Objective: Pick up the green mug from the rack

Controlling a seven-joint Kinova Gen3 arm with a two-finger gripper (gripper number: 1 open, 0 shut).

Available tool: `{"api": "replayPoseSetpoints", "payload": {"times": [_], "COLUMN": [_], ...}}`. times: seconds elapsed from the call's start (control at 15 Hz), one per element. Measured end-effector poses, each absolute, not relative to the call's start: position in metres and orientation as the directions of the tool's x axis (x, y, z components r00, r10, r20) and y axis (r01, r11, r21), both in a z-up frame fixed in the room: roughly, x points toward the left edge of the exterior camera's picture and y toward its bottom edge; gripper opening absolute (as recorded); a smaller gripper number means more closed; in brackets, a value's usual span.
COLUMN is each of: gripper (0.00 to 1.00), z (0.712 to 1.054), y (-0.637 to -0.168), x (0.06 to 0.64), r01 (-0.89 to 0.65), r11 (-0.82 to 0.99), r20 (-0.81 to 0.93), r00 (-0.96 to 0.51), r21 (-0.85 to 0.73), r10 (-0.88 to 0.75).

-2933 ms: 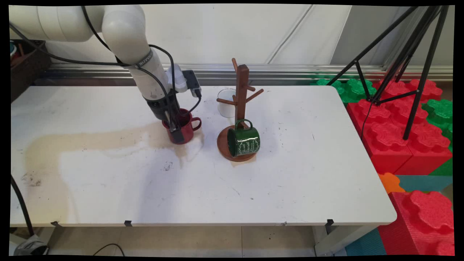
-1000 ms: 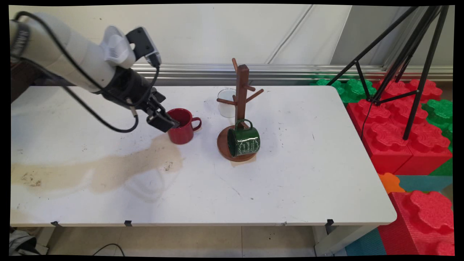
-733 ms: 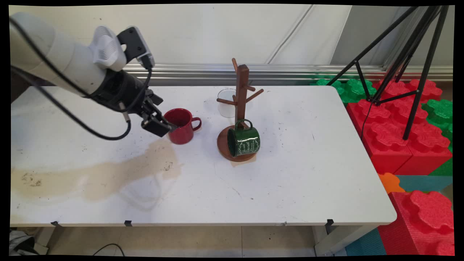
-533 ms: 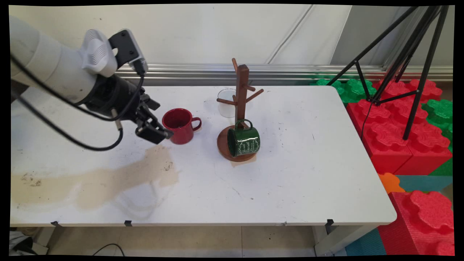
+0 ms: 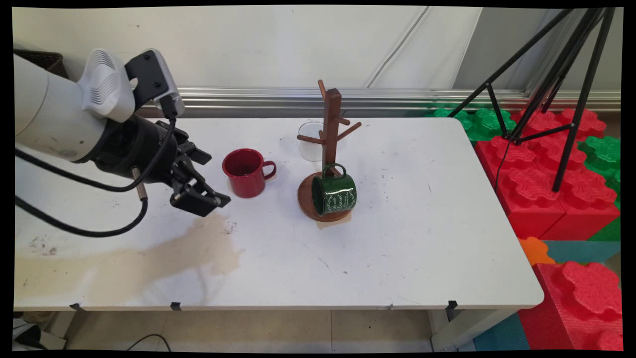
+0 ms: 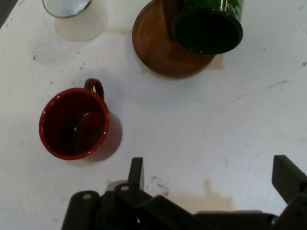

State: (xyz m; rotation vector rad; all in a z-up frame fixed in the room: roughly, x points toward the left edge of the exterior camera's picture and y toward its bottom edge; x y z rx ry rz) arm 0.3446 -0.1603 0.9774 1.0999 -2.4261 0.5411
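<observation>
A red mug point(image 5: 246, 174) stands upright on the white table point(image 5: 397, 248), its handle toward the wooden mug tree point(image 5: 330, 124). My gripper point(image 5: 214, 181) hovers just left of it, open and holding nothing. In the hand view the red mug point(image 6: 74, 124) lies to the upper left of the gripper point(image 6: 211, 177), clear of both fingers point(image 6: 136, 170). A green mug point(image 5: 335, 195) hangs by its handle from a low peg of the tree. A white cup point(image 5: 310, 144) stands behind the tree.
My arm's brownish shadow point(image 5: 149, 253) spreads over the table's near left. A black tripod point(image 5: 561, 89) and red and green foam blocks point(image 5: 541, 179) stand off the right edge. The table's right half is bare.
The gripper, earlier down on the red mug's rim, has let go and drawn back left and toward the near side. The red mug stays upright in place.
</observation>
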Motion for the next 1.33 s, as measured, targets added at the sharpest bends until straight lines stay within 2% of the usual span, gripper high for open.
{"api": "replayPoseSetpoints", "payload": {"times": [0.6, 1.33], "gripper": [1.00, 1.00], "z": [0.977, 0.948], "y": [-0.165, -0.200], "x": [0.323, 0.288], "r01": [-0.786, -0.825], "r11": [0.603, 0.564], "r20": [0.569, 0.609], "r00": [-0.560, -0.468], "r21": [-0.135, -0.040], "r10": [-0.602, -0.641]}}
